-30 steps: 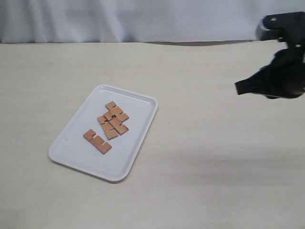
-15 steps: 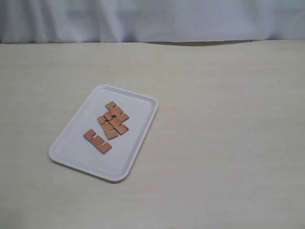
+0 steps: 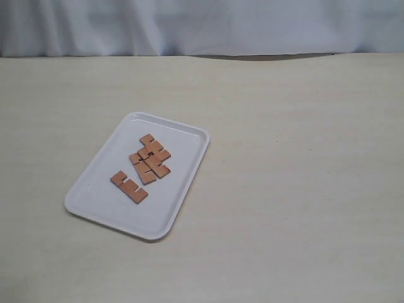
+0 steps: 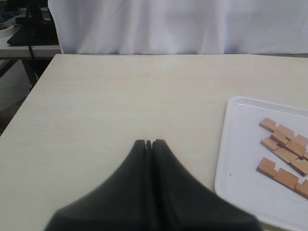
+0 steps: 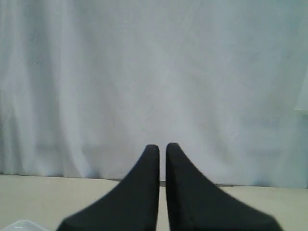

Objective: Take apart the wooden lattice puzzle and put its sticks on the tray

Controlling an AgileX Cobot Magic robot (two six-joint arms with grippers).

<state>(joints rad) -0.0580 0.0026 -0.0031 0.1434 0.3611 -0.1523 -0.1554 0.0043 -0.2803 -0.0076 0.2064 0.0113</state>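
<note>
The white tray [image 3: 95, 196] lies left of the table's middle. The reddish-brown sticks rest on it: a heap of overlapping sticks [image 3: 150, 158] near its centre and a single notched stick [image 3: 129, 187] closer to the front. No assembled lattice shows. The left wrist view has the tray [image 4: 240, 144], the heap [image 4: 286, 144] and the single stick [image 4: 281, 175] off to one side of my left gripper [image 4: 148, 142], which is shut and empty above bare table. My right gripper [image 5: 162, 147] is shut and empty, facing the curtain, with a tray corner [image 5: 21, 225] barely visible. Neither gripper appears in the exterior view.
A white curtain [image 3: 202, 25] hangs along the table's far edge. In the left wrist view the table's side edge [image 4: 29, 96] shows, with dark furniture and cables [image 4: 29, 29] beyond it.
The right arm, seen at the exterior view's right edge a second ago, has withdrawn out of that view. The tray and sticks have not moved.
</note>
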